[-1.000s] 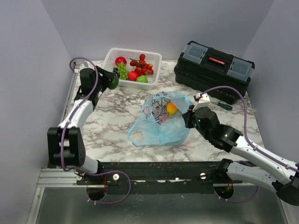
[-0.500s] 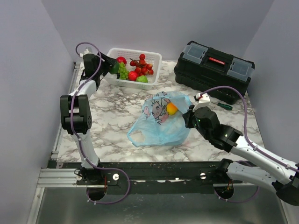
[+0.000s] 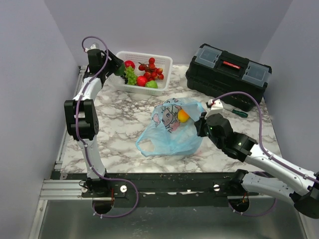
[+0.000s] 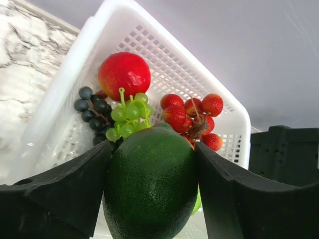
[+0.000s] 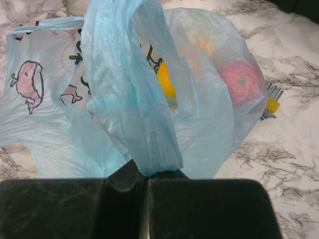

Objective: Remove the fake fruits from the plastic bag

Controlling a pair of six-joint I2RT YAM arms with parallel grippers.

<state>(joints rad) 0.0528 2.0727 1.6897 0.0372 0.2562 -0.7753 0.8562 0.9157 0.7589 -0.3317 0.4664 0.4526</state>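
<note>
The plastic bag [image 3: 172,130], light blue with a pink cartoon print, lies in the middle of the marble table. My right gripper [image 3: 201,124] is shut on one of its loop handles [image 5: 149,149] and holds that side up. Inside the bag show a yellow-orange piece [image 5: 166,82] and a pinkish-red fruit [image 5: 239,82]. My left gripper [image 3: 117,67] is opening around a dark green fruit [image 4: 152,181], held above the left edge of the white basket [image 4: 55,94]. In the basket lie a red apple [image 4: 124,74], green grapes [image 4: 127,117], red berries [image 4: 192,112] and dark grapes [image 4: 89,107].
A black toolbox [image 3: 228,69] stands at the back right. A green-handled screwdriver [image 3: 238,112] lies in front of it, close behind my right arm. A small light-green round fruit [image 3: 151,84] sits at the basket's front. Walls close in the table on three sides.
My left arm has moved farther back at the basket's left edge, carrying the dark green fruit. The right gripper and the bag have stayed still.
</note>
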